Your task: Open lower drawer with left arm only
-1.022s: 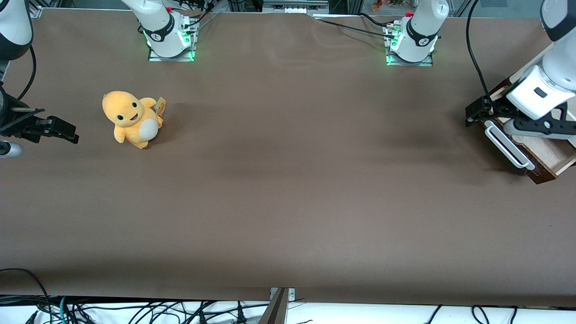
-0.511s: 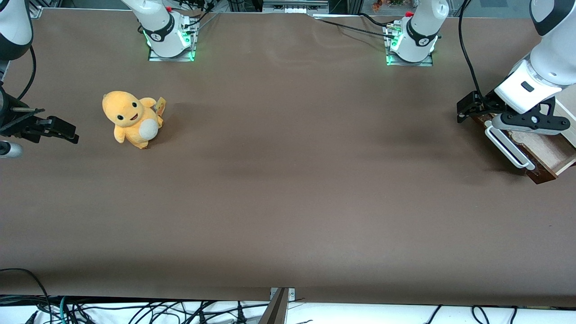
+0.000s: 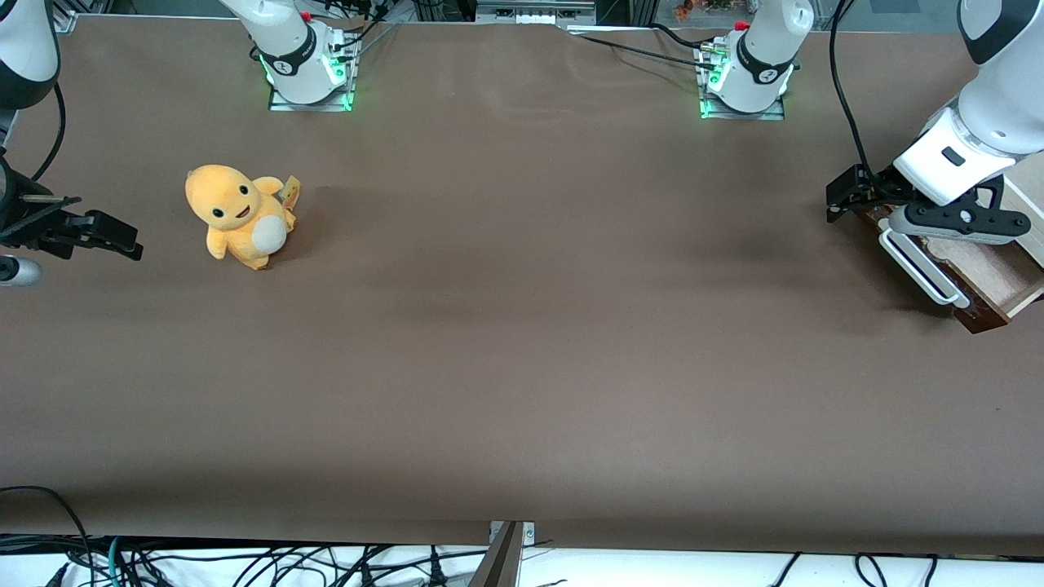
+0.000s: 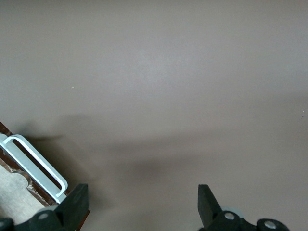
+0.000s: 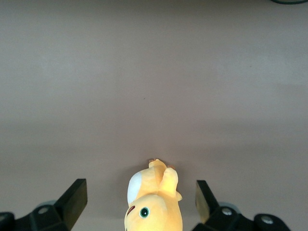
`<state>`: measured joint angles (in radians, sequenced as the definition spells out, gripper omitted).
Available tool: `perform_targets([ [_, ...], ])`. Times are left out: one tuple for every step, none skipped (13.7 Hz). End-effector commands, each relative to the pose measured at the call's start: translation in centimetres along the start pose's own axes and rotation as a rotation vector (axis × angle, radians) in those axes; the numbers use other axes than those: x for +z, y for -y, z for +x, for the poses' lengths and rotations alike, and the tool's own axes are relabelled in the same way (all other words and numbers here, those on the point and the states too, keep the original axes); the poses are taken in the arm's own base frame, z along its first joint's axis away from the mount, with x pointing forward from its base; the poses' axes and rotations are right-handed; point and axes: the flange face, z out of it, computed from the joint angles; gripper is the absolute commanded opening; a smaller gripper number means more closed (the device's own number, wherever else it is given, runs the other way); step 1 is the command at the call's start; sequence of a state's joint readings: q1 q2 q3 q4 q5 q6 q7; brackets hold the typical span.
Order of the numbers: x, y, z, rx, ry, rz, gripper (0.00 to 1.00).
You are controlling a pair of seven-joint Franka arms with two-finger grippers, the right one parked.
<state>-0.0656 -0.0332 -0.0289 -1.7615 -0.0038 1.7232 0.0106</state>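
The lower drawer stands pulled out at the working arm's end of the table, its light tan inside showing above the dark brown front. Its long white bar handle faces the table's middle. The left arm reaches over the drawer. Its black gripper hovers over bare table just in front of the drawer, by the handle end farther from the front camera, touching nothing. In the left wrist view the gripper is open wide with only brown table between its fingertips, and the handle lies beside one finger.
A yellow plush toy sits toward the parked arm's end of the table. Two arm bases lit green stand at the table's edge farthest from the front camera. A cream cabinet edge shows above the drawer.
The gripper has shifted slightly toward the table's middle, staying at the same height. The drawer has kept its pulled-out place.
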Motion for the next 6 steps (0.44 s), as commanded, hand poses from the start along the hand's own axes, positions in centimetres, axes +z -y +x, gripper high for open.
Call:
perform_targets([
  [-0.4, -0.1, 0.0, 0.004, 0.009, 0.016, 1.0],
  [-0.6, 0.0, 0.2, 0.006, 0.003, 0.016, 1.0],
  [-0.7, -0.2, 0.5, 0.007, 0.0, 0.015, 1.0],
  [-0.8, -0.2, 0.7, 0.004, -0.003, 0.015, 1.0],
  [-1.0, -0.3, 0.9, 0.006, -0.008, 0.015, 1.0],
  [-1.0, -0.3, 1.2, 0.009, -0.004, 0.018, 1.0],
])
